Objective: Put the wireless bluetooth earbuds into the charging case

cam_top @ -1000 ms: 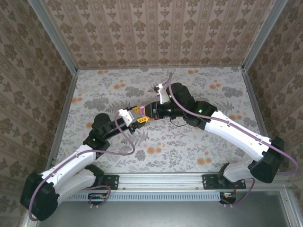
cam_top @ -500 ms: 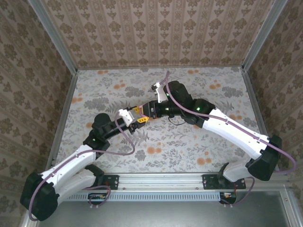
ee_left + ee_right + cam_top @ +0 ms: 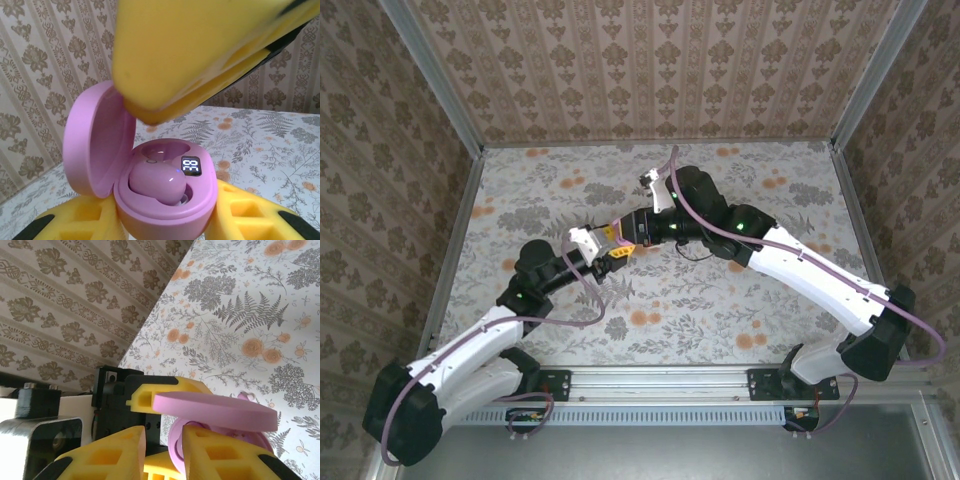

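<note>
Left gripper (image 3: 162, 227) clamped on the charging case (image 3: 150, 212), a yellow finger on each side of the case body, case held up off the table (image 3: 720, 300). Case is pink, lid (image 3: 95, 145) swung open and standing up on the case's left side in the left wrist view. One pink earbud (image 3: 155, 182) sits inside the case, in the front socket, just below the small lit display (image 3: 190, 165) on the inner face. Can't make out the digits on it.

Right gripper (image 3: 164, 460) hangs right above the case, and one of its yellow fingers (image 3: 200, 50) shows blurred just over the open lid edge. Right wrist view: fingers a narrow gap apart, the lid seen edge-on just past the tips, case body showing through the gap. Can't tell if anything is pinched between the tips. One left gripper finger (image 3: 150, 390) shows behind the lid there.

Top view: both arms reach inward and meet at the case, above the middle of the flower-print table. Patterned wallpaper walls (image 3: 650, 70) stand behind the case and to both sides.
</note>
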